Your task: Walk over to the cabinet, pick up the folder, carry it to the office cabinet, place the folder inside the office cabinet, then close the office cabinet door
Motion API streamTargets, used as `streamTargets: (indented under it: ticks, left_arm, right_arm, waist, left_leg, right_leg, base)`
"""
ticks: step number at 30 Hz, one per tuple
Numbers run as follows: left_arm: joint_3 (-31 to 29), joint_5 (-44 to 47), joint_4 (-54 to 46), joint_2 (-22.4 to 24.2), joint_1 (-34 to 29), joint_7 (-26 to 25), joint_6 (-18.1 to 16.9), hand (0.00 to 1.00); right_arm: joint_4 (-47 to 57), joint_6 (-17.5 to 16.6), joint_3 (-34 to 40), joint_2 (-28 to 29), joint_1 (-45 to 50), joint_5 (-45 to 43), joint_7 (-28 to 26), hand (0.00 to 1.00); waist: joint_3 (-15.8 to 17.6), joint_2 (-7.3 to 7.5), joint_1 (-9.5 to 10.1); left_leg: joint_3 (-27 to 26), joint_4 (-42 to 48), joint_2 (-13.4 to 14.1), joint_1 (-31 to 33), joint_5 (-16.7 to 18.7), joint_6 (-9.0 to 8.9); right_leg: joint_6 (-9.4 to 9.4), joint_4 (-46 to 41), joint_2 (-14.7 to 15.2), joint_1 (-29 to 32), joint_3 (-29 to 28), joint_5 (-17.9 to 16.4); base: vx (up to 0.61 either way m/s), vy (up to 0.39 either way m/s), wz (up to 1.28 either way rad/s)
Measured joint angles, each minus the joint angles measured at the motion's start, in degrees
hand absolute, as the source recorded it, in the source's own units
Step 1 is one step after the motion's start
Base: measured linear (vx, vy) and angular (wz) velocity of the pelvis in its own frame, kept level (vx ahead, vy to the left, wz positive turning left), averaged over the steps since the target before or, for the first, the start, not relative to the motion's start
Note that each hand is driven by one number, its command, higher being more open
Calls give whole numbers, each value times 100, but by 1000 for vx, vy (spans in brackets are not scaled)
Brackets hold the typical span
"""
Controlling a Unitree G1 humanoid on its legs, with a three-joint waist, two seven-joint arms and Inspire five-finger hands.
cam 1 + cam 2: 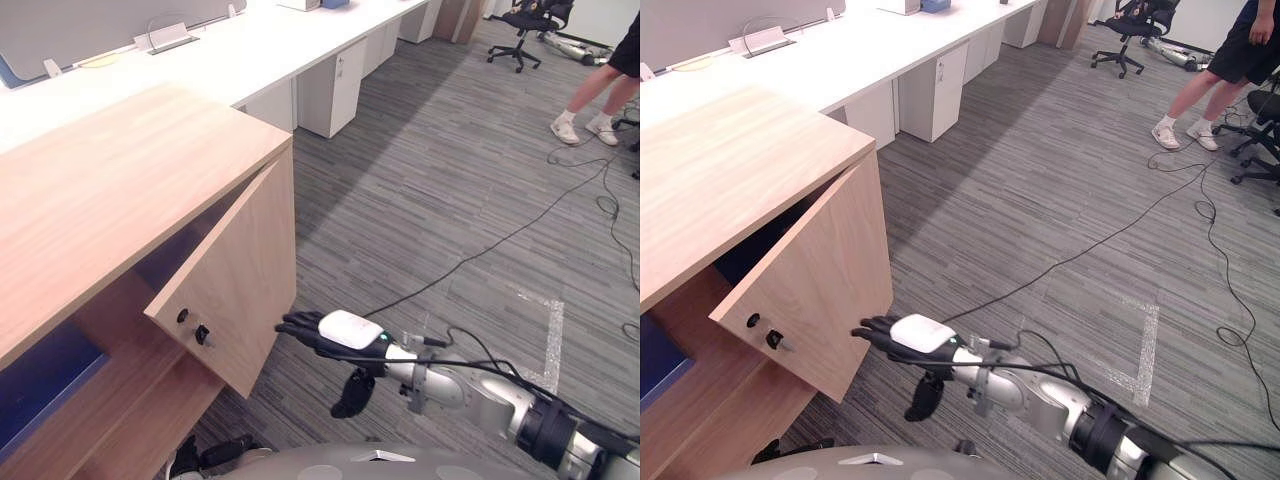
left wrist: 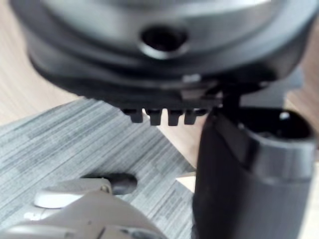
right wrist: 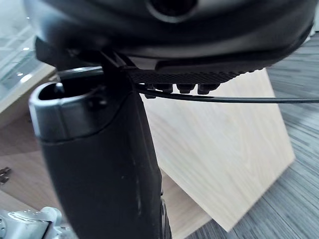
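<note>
The right hand (image 1: pixel 335 335) reaches out level, fingers stretched loose and grasping nothing, thumb hanging below. Its fingertips (image 1: pixel 292 325) lie right at the bottom edge of the office cabinet door (image 1: pixel 235 290), which stands half open ahead of the hand. Whether they touch the wood is hard to make out. A small lock (image 1: pixel 202 334) sits on the door face just beyond the fingertips. Farther past the hand, low inside the office cabinet (image 1: pixel 110 190), lies a flat blue shape (the folder (image 1: pixel 40 385), as far as can be told), cut off by the picture's edge. The left hand (image 2: pixel 149 69) shows as dark bulk in its wrist view, and I cannot tell whether it is clenched or released.
</note>
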State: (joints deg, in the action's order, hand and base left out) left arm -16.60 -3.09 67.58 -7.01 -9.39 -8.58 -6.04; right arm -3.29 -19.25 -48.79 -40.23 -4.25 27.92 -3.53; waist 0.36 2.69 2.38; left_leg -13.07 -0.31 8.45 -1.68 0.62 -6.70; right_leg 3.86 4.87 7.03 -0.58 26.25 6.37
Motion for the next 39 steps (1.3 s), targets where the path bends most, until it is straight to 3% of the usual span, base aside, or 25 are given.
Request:
streamTargets:
  ticks: [5, 8, 11, 14, 15, 17, 20, 23, 28, 31, 35, 39]
  left_arm:
    - [-3, -195, 14, -18, -4, 46, -14, 100]
    - [0, -200, 46, -17, -1, 49, -19, 100]
    - [21, -200, 43, 3, 21, 33, -17, 100]
    - [224, -148, 38, 81, 108, -133, 41, 100]
    - [359, 127, 0, 149, 223, -269, 143, 100]
    - [505, 346, -43, 169, 236, -429, 144, 100]
    - [503, 447, -58, 206, 228, -507, 148, 100]
    - [510, 549, -64, 206, 288, -581, 150, 100]
    - [500, 733, 60, 224, 261, -626, 272, 100]
    - [481, 753, 88, 237, 262, -607, 343, 100]
    - [359, 810, 96, 194, 275, -458, 344, 100]
    - [204, 968, 99, 155, 261, -236, 339, 100]
  right_arm:
    - [-159, 3, 716, 41, 723, 31, 4, 100]
    - [-480, 33, 1640, 468, 1239, 98, 73, 100]
    - [-1319, 300, 2663, 1299, 1439, 103, 415, 100]
    - [-2286, 833, 3876, 2376, 1427, 94, 889, 100]
    - [-2984, 1699, 6302, 3612, 1450, -564, 1800, 100]
    - [-3088, 1896, 7287, 3804, 1391, -1772, 2806, 100]
    - [-3471, 1778, 7976, 3844, 1351, -2403, 3350, 100]
    - [-4744, 1350, 9054, 4056, 1194, -4345, 3966, 100]
    - [-6385, 1313, 9543, 4354, 1160, -6137, 4005, 100]
    - [-6617, 1309, 9649, 4286, 1159, -7363, 3711, 100]
    - [-6686, 1393, 9014, 4205, 965, -7996, 2971, 100]
    - [-6784, 1429, 7879, 4022, 578, -8361, 2234, 100]
  waist:
    - [34, -60, -101]
    - [58, -97, -121]
    - [74, -125, -188]
    - [84, -195, -276]
    - [41, -298, -286]
    - [26, -321, -282]
    - [39, -277, -305]
    - [47, -221, -268]
    - [81, -233, -279]
    - [72, -262, -292]
    - [111, -169, -289]
    - [162, -100, -261]
  left_leg:
    - [5, -41, 4, -31, -7, -6]
    - [-5, -100, 3, -79, -29, -13]
    - [5, -99, 4, -81, -29, -13]
    - [13, -104, 2, -78, -25, -16]
    - [68, -169, -80, -72, -32, -4]
    - [115, -197, -141, -73, -47, 18]
    - [145, -209, -189, -71, -45, 22]
    - [388, -209, -257, -82, -48, 53]
    - [461, -221, -340, -85, -49, 102]
    - [426, -220, -413, -101, -29, 173]
    - [433, -221, -516, -101, -18, 246]
    - [590, -237, -693, -87, -66, 334]
  right_leg:
    - [-3, 1, 0, -21, 7, -7]
    - [-6, 1, -5, -39, 3, -16]
    - [0, 1, -2, -37, 10, -24]
    - [6, 1, 11, -33, 19, -28]
    - [44, -1, 64, -34, 100, -51]
    - [71, -1, 109, -52, 169, -51]
    - [99, -1, 169, -59, 206, -48]
    - [177, 0, 206, -224, 448, -101]
    - [232, 0, 293, -275, 495, -100]
    - [290, 0, 397, -285, 490, -64]
    - [349, -1, 507, -280, 488, -29]
    - [406, -32, 646, -333, 637, -12]
  base:
    - [0, 0, 0]
    - [0, 0, 0]
    - [6, 5, 1]
    - [25, 21, 3]
    - [87, 73, 17]
    - [77, 62, 15]
    - [41, 44, 7]
    - [19, 17, 39]
    - [7, 42, 10]
    - [-19, 58, -4]
    - [-25, 56, 3]
    - [-3, 48, 20]
